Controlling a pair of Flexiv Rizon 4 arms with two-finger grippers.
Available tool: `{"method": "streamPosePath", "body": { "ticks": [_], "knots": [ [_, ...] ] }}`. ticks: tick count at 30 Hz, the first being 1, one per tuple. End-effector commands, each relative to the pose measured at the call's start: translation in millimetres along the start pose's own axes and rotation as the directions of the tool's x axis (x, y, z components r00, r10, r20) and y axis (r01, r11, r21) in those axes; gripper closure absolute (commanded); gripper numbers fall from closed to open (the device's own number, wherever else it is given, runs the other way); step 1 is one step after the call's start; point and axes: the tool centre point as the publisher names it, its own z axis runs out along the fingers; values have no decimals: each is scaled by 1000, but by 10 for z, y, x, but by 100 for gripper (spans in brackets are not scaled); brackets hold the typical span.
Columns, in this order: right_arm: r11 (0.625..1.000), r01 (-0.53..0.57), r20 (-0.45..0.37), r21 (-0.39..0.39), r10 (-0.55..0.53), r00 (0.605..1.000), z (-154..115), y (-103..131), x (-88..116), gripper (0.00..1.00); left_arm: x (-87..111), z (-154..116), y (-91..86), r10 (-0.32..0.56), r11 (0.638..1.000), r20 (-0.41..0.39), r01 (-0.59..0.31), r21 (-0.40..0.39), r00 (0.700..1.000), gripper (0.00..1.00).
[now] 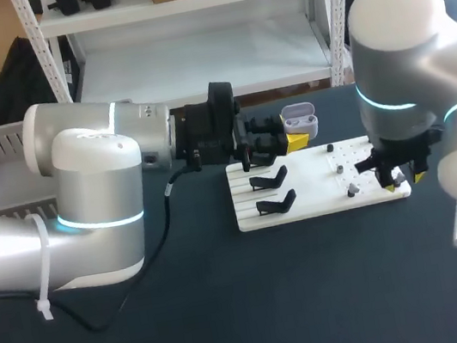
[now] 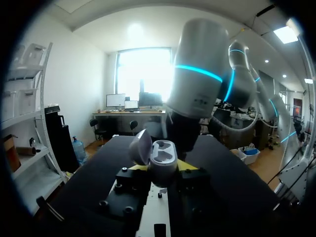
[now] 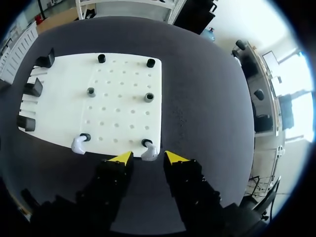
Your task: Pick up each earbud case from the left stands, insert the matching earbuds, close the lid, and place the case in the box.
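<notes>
Right wrist view: the open right end effector [image 3: 147, 159] brackets a white earbud [image 3: 150, 152]; pinch it squarely while the left end effector [image 2: 162, 167] clamps the lid-open case [image 1: 299, 119] steady.

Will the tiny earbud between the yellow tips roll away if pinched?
Probably slippery: the earbud looks smooth and rounded. Likely very light, being tiny beside the right gripper. It sits at a black peg, so a nudge could tip it.
</notes>
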Motion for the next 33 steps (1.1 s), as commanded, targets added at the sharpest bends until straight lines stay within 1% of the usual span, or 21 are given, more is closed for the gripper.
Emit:
{"method": "streamPosePath", "body": {
  "ticks": [1,10,18,27,31,33],
  "knots": [
    [1000,8,-7,4,-8,1000,14,-1,-20,60,7,4,-14,2,1000,4,-2,-6,1000,100],
    [999,46,-29,-12,-47,998,52,-42,14,62,7,4,-14,2,1000,4,-2,-6,1000,100],
    [997,71,-34,-22,-72,997,68,-2,1,63,7,4,-14,2,1000,4,-2,-6,1000,100],
    [997,68,-36,-18,-69,997,93,5,-11,75,7,4,-14,2,1000,4,-2,-6,1000,100],
    [998,65,-40,-16,-66,997,111,-7,-7,76,7,4,-14,2,1000,4,-2,-6,1000,100],
    [998,64,-40,-14,-64,997,115,-12,-12,79,7,4,-14,2,1000,4,-2,-6,1000,100]
  ]
}}
